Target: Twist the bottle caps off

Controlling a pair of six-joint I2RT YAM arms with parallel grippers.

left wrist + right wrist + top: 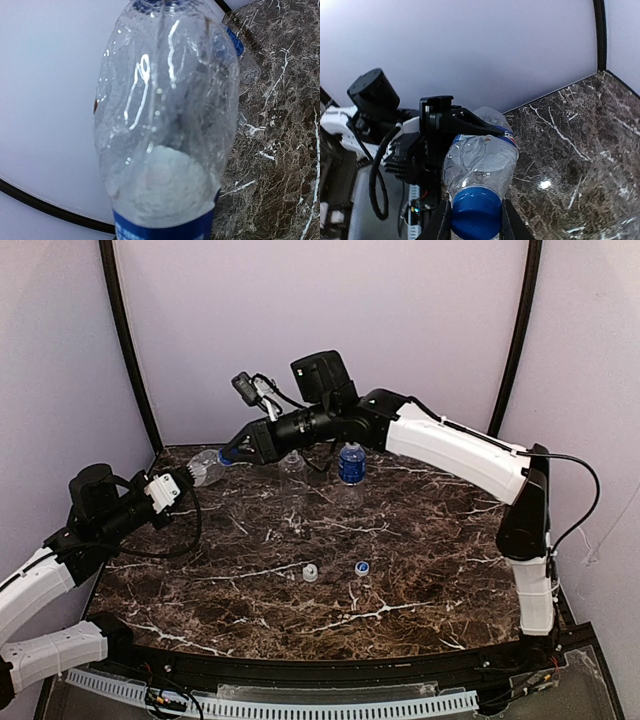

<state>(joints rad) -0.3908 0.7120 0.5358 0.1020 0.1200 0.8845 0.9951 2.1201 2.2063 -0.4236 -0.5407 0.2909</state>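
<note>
Held off the table point(430, 540) at upper left of the overhead view, lying nearly level between the two arms: one clear bottle point(207, 469). Droplets on its wall, a whitish patch seen through it near the label. Round the body, a blue label band with a fleck of red at one edge; white print on it, too blurred to read. On its neck, a blue cap point(476, 214), low centre in the right wrist view. Right gripper point(475, 225) closed down on that cap, a finger on either side. Left gripper point(188, 478) clamped round the bottle's body at the label.

Standing near the back wall, upper centre overhead: a second bottle point(351, 463) with a blue label, lettering unreadable. Just left of it, partly behind the right arm: an unlabelled bottle point(292, 462). Contents of either not discernible. Three bottles counted.

Loose on the table at mid-frame, near each other but apart: a white cap point(310, 573) and a second blue cap point(362, 567). Three caps counted: two blue, one white.
</note>
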